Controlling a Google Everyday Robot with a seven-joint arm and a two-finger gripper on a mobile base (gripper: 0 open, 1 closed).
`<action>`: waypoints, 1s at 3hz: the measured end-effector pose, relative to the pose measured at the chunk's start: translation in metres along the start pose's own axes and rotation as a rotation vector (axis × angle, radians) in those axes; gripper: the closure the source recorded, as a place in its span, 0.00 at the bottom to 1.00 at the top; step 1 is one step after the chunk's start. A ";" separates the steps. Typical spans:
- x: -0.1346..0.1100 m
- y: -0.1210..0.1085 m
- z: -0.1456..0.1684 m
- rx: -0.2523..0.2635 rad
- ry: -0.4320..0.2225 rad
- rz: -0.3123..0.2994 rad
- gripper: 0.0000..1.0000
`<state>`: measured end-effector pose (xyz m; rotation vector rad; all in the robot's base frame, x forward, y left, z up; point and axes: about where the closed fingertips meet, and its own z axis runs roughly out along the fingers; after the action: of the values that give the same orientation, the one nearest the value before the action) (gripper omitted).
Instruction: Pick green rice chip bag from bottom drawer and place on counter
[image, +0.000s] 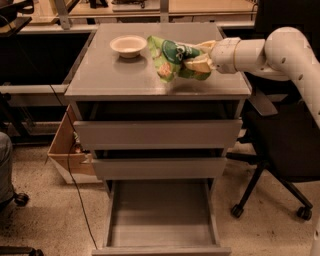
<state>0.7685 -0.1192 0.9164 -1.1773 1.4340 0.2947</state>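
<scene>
The green rice chip bag (170, 58) is crumpled and bright green, and hangs just above the middle of the counter (115, 75). My gripper (196, 56) reaches in from the right on a white arm and is opening at the bag's right end. The bag's lower left corner is close to the counter surface; I cannot tell whether it touches. The bottom drawer (161, 215) is pulled fully open below, and its tray holds nothing.
A small white bowl (128, 46) sits on the counter's back left, just left of the bag. Two upper drawers (158, 134) are slightly ajar. A black office chair (280, 150) stands right of the cabinet. A cardboard box (67, 150) and a cable lie to the left.
</scene>
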 end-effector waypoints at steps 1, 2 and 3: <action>0.004 0.007 0.013 -0.023 -0.016 0.007 0.14; 0.000 0.012 0.017 -0.049 -0.032 0.000 0.00; -0.003 0.015 0.015 -0.063 -0.041 -0.009 0.00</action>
<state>0.7654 -0.0994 0.9082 -1.2212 1.3920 0.3581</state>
